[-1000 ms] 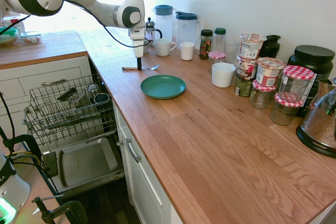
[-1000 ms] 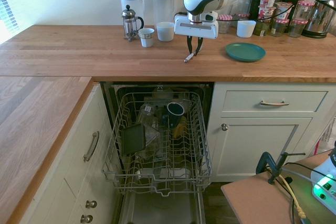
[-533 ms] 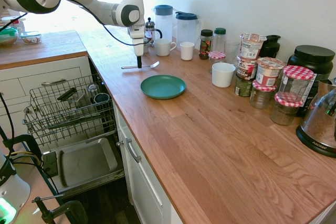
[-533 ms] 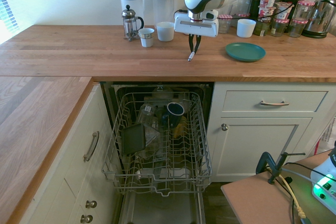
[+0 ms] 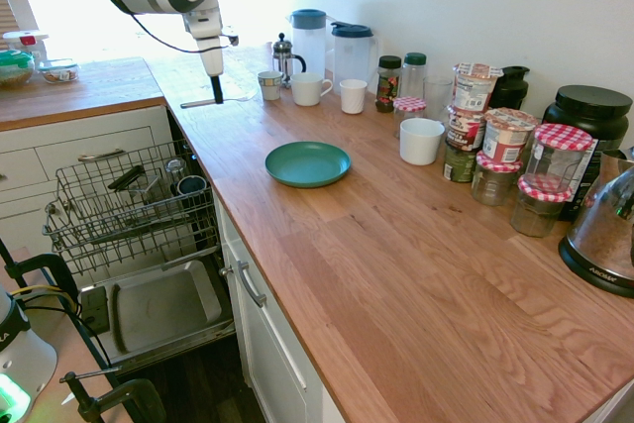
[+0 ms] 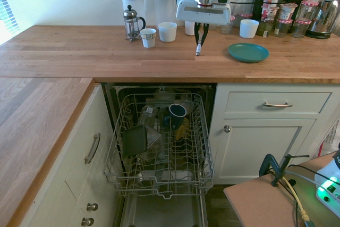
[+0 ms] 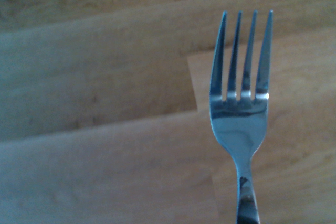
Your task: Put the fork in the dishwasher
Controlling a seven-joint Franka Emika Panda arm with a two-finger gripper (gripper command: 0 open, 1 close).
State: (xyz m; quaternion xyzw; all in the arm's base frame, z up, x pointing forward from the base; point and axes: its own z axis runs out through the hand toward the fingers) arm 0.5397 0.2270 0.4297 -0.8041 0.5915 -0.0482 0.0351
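My gripper (image 5: 216, 96) is shut on the fork (image 5: 199, 103), a slim silver utensil held level a little above the wooden counter, near its edge over the dishwasher. From the opposite side the gripper (image 6: 198, 40) hangs down with the fork (image 6: 197, 51) sticking out toward the camera. The wrist view shows the fork's tines (image 7: 241, 77) over the wood. The dishwasher stands open below the counter, its grey wire rack (image 5: 129, 207) (image 6: 159, 147) pulled out and holding cups and dishes above the lowered door (image 5: 158, 309).
A teal plate (image 5: 307, 162) lies on the counter. Behind it stand a French press (image 5: 283, 54), two pitchers (image 5: 309, 37), cups (image 5: 309, 89) and several jars (image 5: 495, 146). A kettle (image 5: 609, 235) sits at the far right. White cabinets (image 6: 276, 131) flank the dishwasher.
The gripper closed on the fork, lifted it off the counter and carried it away from the teal plate toward the counter's corner above the dishwasher.
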